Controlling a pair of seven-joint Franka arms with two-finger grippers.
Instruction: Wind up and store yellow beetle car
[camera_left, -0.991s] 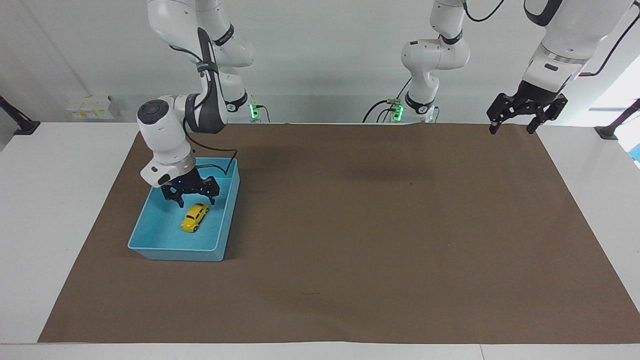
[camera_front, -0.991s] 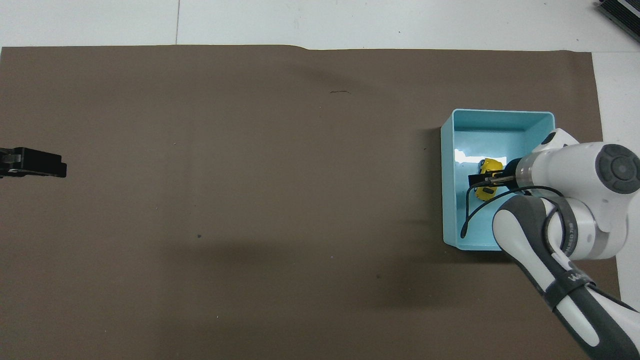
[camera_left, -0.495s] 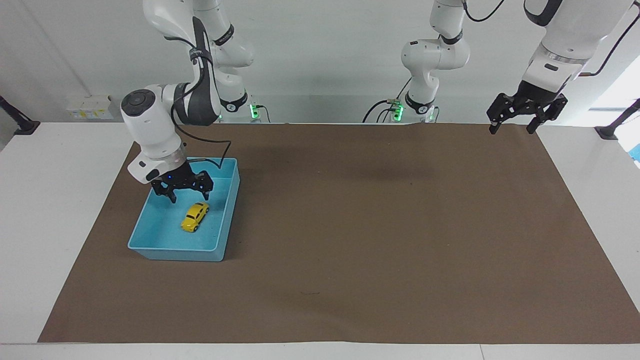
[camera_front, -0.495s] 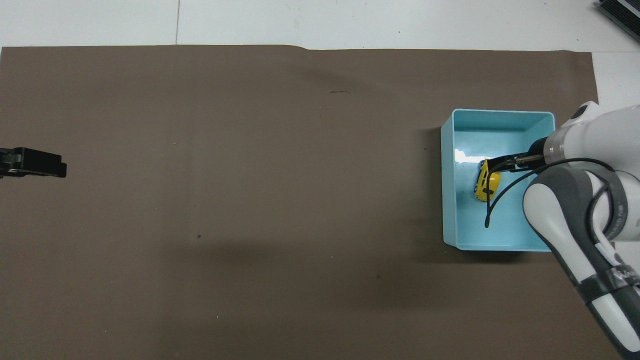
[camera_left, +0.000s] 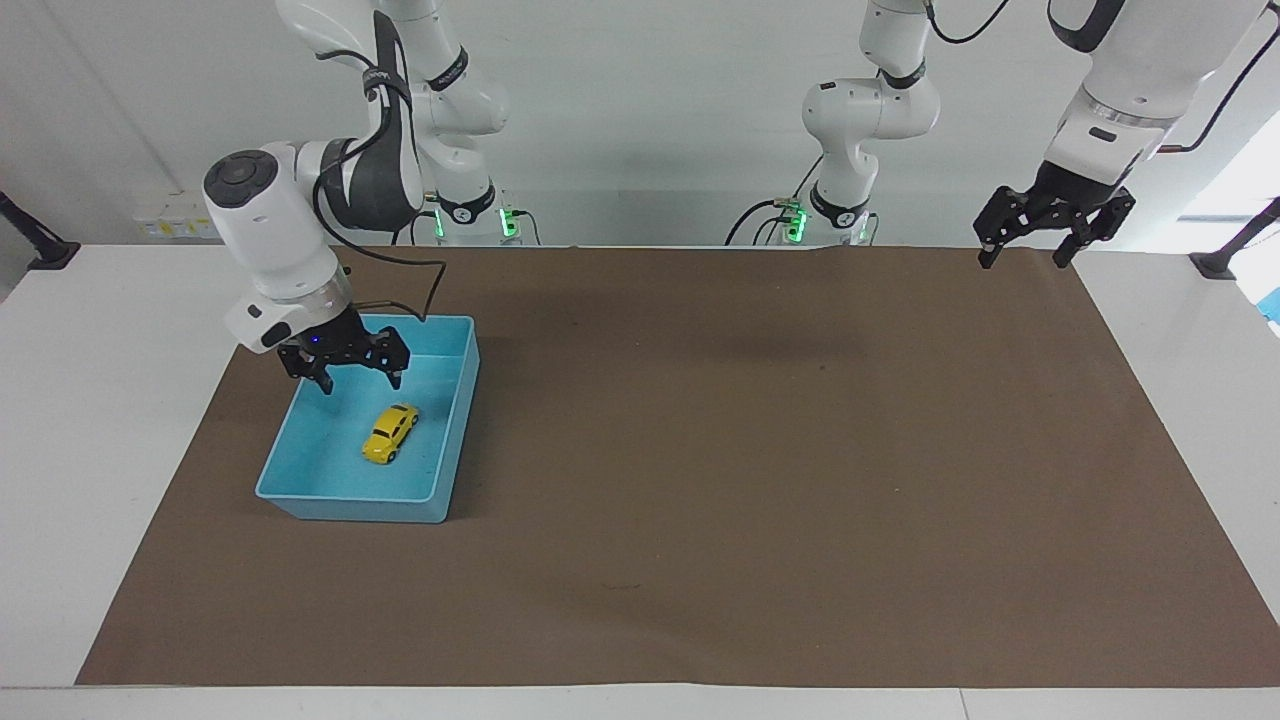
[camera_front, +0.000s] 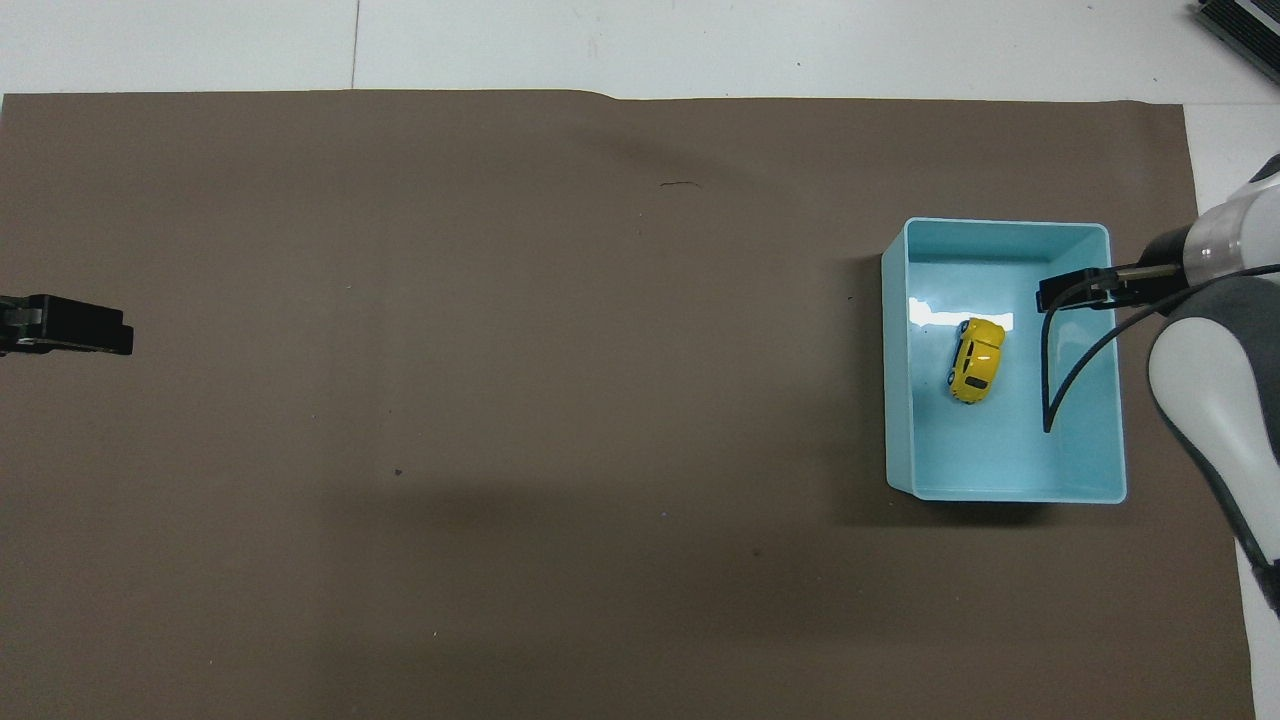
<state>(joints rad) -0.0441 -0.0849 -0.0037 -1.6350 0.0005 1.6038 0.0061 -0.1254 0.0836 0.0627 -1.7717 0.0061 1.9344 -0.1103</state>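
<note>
**A:** Where was the yellow beetle car (camera_left: 390, 434)?

**B:** It sat on its wheels inside the light blue bin (camera_left: 455, 430), at the right arm's end of the table (camera_left: 100, 400).

**A:** What had changed?

**B:** The right gripper (camera_left: 343, 373), just over the car a second earlier, had lifted away over the bin's rim, fingers spread and holding nothing. The left gripper (camera_left: 1035, 250) waited over the brown mat, fingers also spread.

**A:** Meaning?

**B:** The car looked stored; the job seemed nearly finished.
</note>
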